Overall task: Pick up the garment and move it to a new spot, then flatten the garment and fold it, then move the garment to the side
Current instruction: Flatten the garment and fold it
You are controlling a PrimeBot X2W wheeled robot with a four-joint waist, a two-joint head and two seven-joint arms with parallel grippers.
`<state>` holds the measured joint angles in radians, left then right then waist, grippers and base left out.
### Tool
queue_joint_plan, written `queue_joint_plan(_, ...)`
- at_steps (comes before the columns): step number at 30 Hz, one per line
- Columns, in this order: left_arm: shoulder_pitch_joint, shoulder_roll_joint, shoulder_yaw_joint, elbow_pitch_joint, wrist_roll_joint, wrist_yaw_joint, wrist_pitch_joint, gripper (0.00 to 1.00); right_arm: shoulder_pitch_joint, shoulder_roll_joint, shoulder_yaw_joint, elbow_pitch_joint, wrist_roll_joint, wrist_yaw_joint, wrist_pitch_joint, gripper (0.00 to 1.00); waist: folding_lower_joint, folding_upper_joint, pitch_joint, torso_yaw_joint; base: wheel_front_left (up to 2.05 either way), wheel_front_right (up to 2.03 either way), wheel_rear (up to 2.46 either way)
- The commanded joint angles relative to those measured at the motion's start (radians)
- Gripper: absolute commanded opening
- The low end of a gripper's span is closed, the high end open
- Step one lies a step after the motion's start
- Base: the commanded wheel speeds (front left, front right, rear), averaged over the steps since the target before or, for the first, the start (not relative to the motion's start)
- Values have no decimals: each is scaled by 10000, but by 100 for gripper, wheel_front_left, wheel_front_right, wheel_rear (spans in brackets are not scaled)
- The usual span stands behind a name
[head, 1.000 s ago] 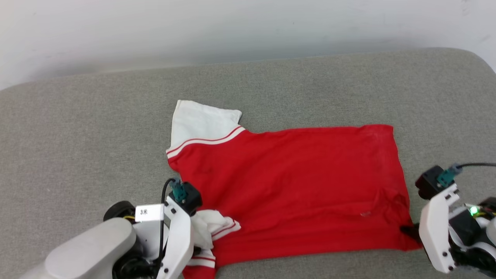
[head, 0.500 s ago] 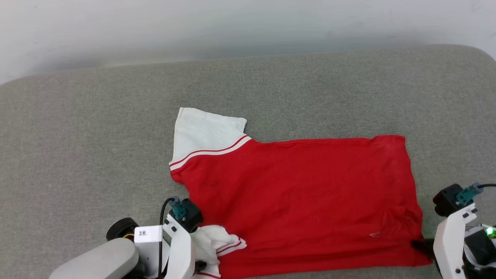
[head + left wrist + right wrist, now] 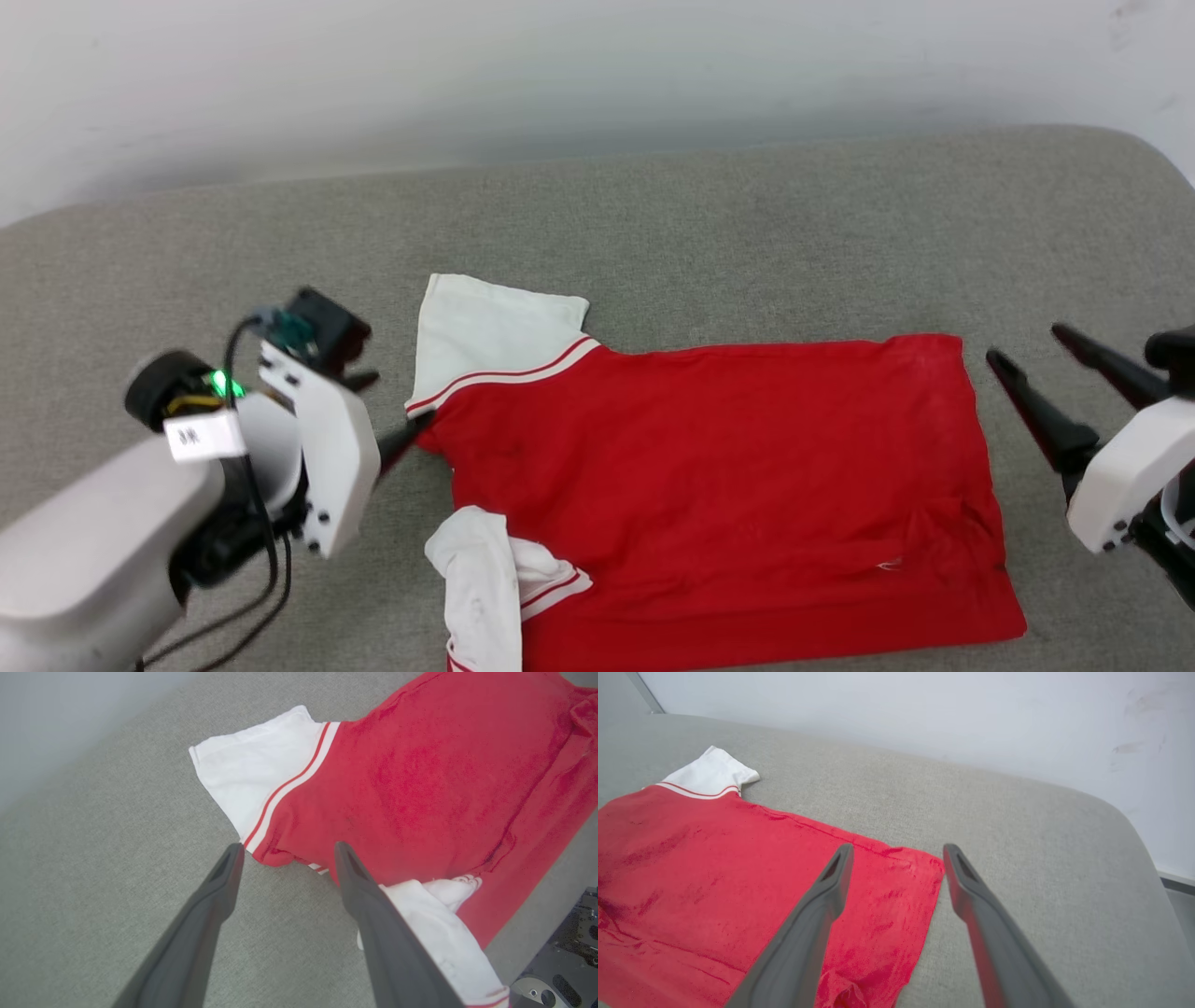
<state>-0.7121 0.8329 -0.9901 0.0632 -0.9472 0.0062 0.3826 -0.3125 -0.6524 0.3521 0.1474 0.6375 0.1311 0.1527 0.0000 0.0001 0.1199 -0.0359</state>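
While the garment (image 3: pixel 709 485) lies spread on the grey table (image 3: pixel 747 215), the step in hand appears to be flattening.

Head view: the garment occupies the centre, with the far sleeve (image 3: pixel 485 322) flat at its 10 o'clock corner and the near sleeve (image 3: pixel 485 569) bunched at 7 o'clock. The left pincer (image 3: pixel 392 408) stands at 9 o'clock, wide open and empty, with one finger close to the shoulder seam. The right pincer (image 3: pixel 1024 342) hovers at 3 o'clock, also wide open and empty, just beside the hem. One second earlier both pincers sat low at the near edge, the left over the near sleeve and the right at the near hem corner. Both have since let go and moved toward the far side.

Left wrist view: the left pincer (image 3: pixel 287 845) straddles the shoulder seam. Take only the top layer there, and spread the bunched sleeve (image 3: pixel 439 924) afterwards.

Right wrist view: the right pincer (image 3: pixel 898 847) frames the far hem corner. Close on that corner, then draw both ends apart evenly and keep the cloth low.
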Motion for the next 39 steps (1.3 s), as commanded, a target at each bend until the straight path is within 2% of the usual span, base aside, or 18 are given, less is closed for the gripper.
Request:
queue_joint_plan(1, -248, -4, 115, -27, 17, 55, -35, 100, -82, 210, -204, -102, -180, -7, -187, 100, 0, -1, 105, -82, 0, 0, 0)
queue_joint_plan(4, -855, 36, 418, 124, 31, 114, 124, 100, 81, 739, -994, -537, -866, -7, -759, 100, 0, -1, 368, -205, 0, 0, 0)
queue_joint_plan(9, -2241, -89, 730, 845, 43, -88, 902, 100, 335, 1706, -2130, -1470, -1903, -6, -1374, 100, 0, -1, 1050, -495, 0, 0, 0)
queue_joint_plan(15, -3930, -430, 869, 1918, -126, -285, 2352, 100, 562, 2475, -2596, -2601, -2604, -7, -1389, 100, 0, -1, 2046, -897, 0, 0, 0)
queue_joint_plan(21, -5341, -674, 713, 2944, -348, -622, 4154, 100, 251, 2781, -2584, -3162, -2861, -7, -1228, 100, 0, -1, 3121, -1311, 0, 0, 0)
queue_joint_plan(27, -6002, -723, 319, 3703, -438, -827, 5733, 100, -69, 2872, -2393, -3293, -2898, -6, -1136, 100, 0, -1, 3875, -1653, 0, 0, 0)
queue_joint_plan(34, -5594, -703, -151, 4094, -476, -1017, 6239, 100, -388, 2848, -2187, -3087, -3012, -6, -1263, 100, 0, -1, 4176, -1809, 0, 0, 0)
queue_joint_plan(37, -5299, -741, -344, 4075, -491, -1112, 6132, 100, -551, 2776, -2143, -2965, -2998, -7, -1214, 100, 0, -1, 4172, -1779, 0, 0, 0)
queue_joint_plan(38, -5239, -739, -391, 4066, -465, -1140, 6058, 35, -621, 2738, -2127, -2932, -3040, -7, -1227, 100, 0, -1, 4158, -1766, 0, 0, 0)
queue_joint_plan(39, -5157, -752, -422, 4073, -482, -1175, 5988, 0, -691, 2715, -2104, -2906, -3084, -6, -1243, 100, 0, -1, 4134, -1748, 0, 0, 0)
